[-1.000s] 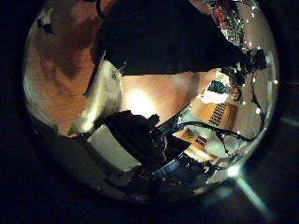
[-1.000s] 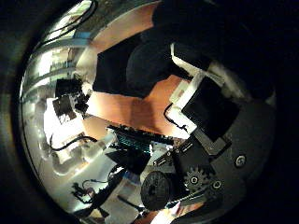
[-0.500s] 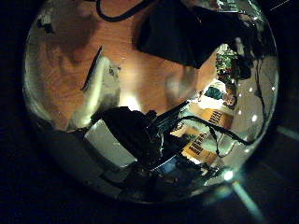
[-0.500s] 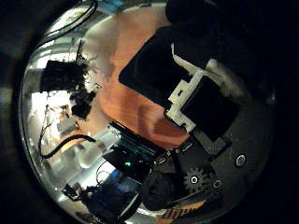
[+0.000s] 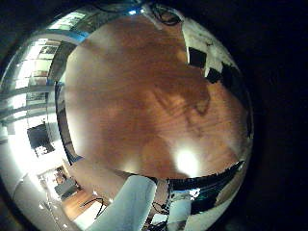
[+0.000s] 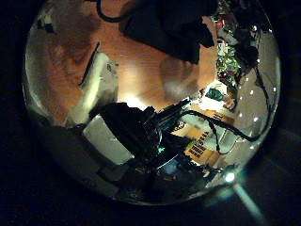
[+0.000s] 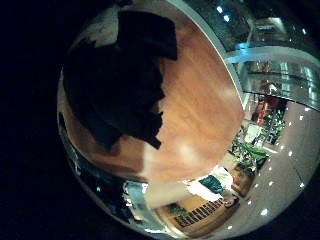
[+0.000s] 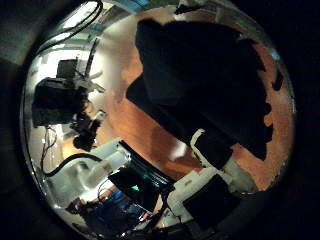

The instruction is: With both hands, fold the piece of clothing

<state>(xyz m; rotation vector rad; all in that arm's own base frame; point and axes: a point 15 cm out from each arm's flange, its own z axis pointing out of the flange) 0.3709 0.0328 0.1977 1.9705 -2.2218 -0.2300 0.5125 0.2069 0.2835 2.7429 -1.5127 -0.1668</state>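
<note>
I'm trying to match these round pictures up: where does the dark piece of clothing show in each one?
Left little finger side palm view: not in it, only the wooden table.
Left thumb side palm view: dark clothing at the far table edge.
Right little finger side palm view: clothing close, crumpled.
Right thumb side palm view: clothing fills much.
Shared landmark: the wooden table.

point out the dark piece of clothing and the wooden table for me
dark piece of clothing (image 8: 205,85): right thumb side palm view, middle of the bunched cloth
wooden table (image 5: 135,96): left little finger side palm view, bare part of the tabletop

Both hands open above table
</note>
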